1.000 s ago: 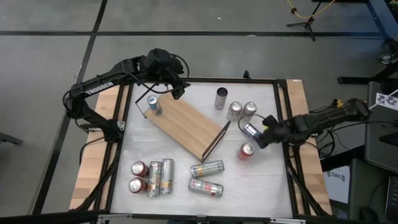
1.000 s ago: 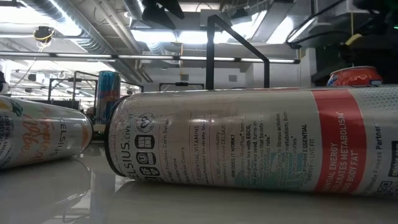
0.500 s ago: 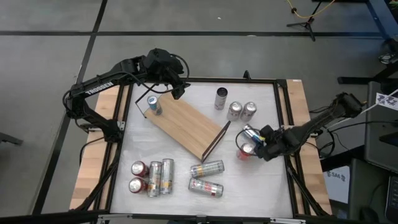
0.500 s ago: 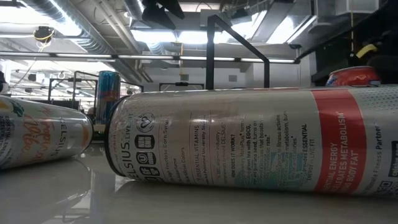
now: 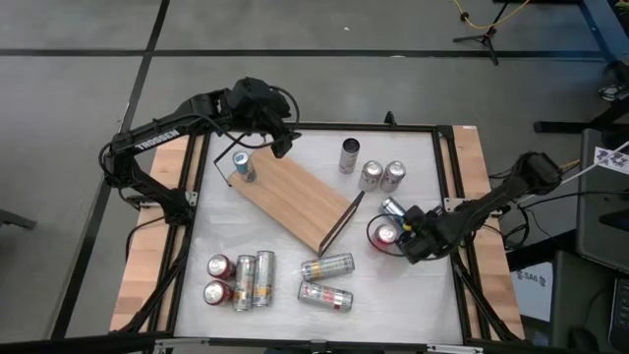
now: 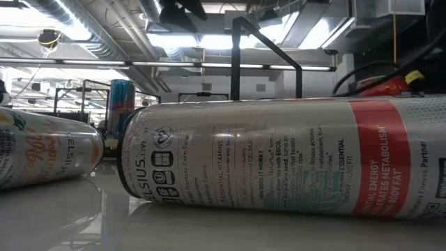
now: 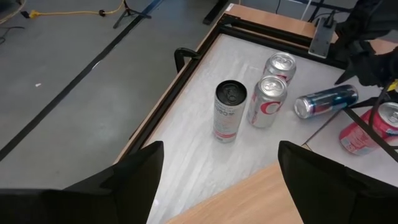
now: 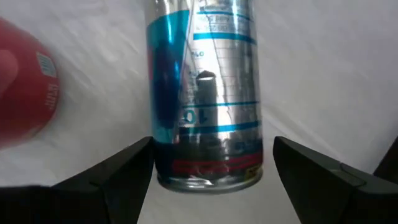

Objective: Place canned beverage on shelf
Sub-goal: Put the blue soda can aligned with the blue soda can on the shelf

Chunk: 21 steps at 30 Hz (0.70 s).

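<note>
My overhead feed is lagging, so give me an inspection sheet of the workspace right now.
Surface: white table top in a black frame.
Job's things: shelf lies angled mid-table; one blue can upright on its corner.
Clutter: blue-and-silver can lying beside a red can; three cans upright behind, six lying or upright in front.
Tools: right tool open, straddling the blue-and-silver can; left tool open above the shelf's far end.
Cables: yellow cable on floor.
Surroundings: grey floor; stand base.
</note>
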### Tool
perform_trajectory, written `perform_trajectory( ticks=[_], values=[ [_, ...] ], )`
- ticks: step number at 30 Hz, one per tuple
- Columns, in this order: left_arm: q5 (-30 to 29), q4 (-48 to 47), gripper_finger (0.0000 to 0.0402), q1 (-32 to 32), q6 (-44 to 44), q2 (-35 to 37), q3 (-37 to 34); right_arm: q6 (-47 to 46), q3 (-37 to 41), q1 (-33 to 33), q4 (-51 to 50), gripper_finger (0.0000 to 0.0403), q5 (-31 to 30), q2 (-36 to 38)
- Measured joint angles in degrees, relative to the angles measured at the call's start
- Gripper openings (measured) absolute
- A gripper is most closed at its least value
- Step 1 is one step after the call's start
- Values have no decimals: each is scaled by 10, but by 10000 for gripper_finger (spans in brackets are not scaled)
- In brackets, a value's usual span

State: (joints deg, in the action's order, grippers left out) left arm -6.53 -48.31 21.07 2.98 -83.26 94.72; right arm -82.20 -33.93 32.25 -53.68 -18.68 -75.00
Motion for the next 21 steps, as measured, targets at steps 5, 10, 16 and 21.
perform_trajectory(
  ticks=[5, 10, 16, 21],
  values=[
    [0, 0, 308, -9, 0, 0, 0, 0, 0, 0, 0, 306, -13, -7],
    [0, 0, 308, -17, 0, 0, 0, 0, 0, 0, 0, 249, -11, -6],
    [0, 0, 309, -21, -1, 0, 0, 0, -6, 0, -8, 216, 19, -6],
    [0, 0, 309, -21, -1, 0, 0, -1, -33, 0, -41, 238, 59, -4]
  ],
)
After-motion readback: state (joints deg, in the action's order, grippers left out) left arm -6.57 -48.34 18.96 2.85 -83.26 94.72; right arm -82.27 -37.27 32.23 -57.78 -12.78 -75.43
